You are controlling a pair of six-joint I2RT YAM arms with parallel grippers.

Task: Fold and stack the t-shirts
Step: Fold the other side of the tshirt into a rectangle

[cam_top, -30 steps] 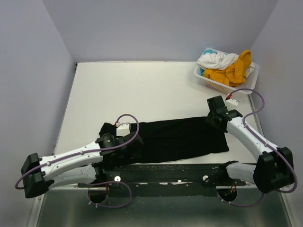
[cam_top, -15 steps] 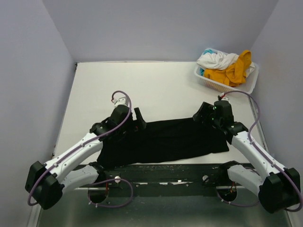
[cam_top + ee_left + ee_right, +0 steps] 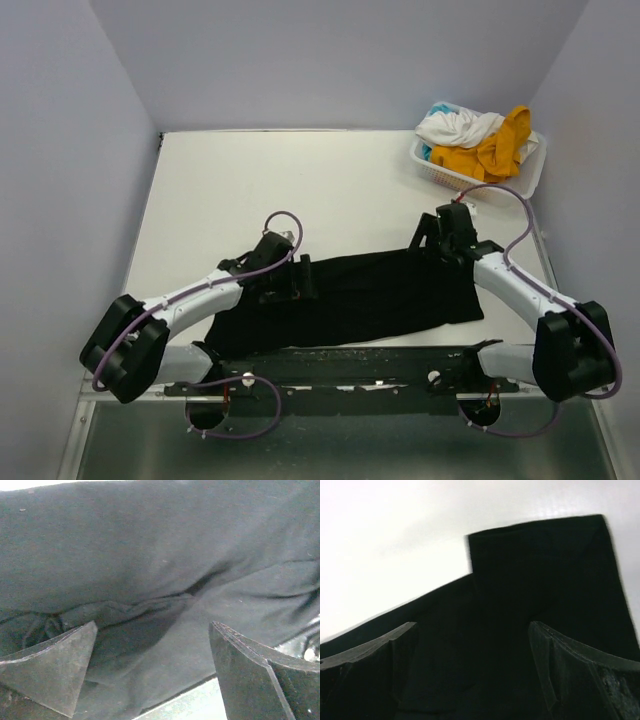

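Observation:
A black t-shirt (image 3: 370, 295) lies folded into a long band across the near part of the table. My left gripper (image 3: 300, 275) is open and empty, low over the shirt's left part; its wrist view shows wrinkled black cloth (image 3: 150, 570) between the spread fingers (image 3: 55, 665). My right gripper (image 3: 428, 240) is open and empty at the shirt's far right corner; its wrist view shows the shirt's stepped far edge (image 3: 535, 580) against the white table. White (image 3: 455, 125), mustard-yellow (image 3: 495, 150) and teal (image 3: 430, 150) shirts lie heaped in the basket.
The white slotted basket (image 3: 470, 180) stands at the table's far right, just beyond my right arm. A dark rail (image 3: 350, 365) runs along the table's near edge under the shirt. The side walls stand close on both sides.
My left gripper has swung right, onto the shirt's left part. My right gripper has shifted slightly along the shirt's far right corner. The black shirt has stayed in place.

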